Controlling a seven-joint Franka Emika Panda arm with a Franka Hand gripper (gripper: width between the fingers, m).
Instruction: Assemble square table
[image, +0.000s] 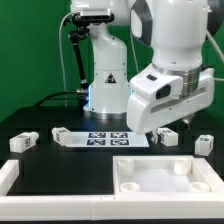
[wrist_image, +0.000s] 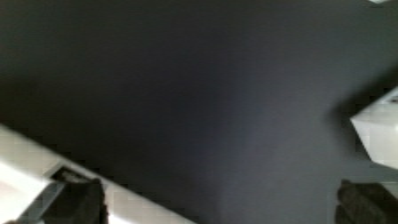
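The square table top (image: 160, 178) lies at the front, white with a raised rim and corner holes. One short white leg (image: 166, 137) lies just behind it. My gripper (image: 168, 124) hangs near this leg. Three more legs lie at the exterior view's left (image: 22, 142) and right (image: 205, 142). In the wrist view my gripper (wrist_image: 222, 205) is open, its dark fingertips (wrist_image: 71, 200) wide apart with only black table between them. A white part (wrist_image: 377, 125) shows at one edge, probably a leg.
The marker board (image: 100, 137) lies flat behind the table top, in front of the arm's base (image: 108, 85). A low white border rail (image: 8, 176) runs along the exterior view's left front. A white edge (wrist_image: 27, 165) that I cannot identify crosses one corner of the wrist view.
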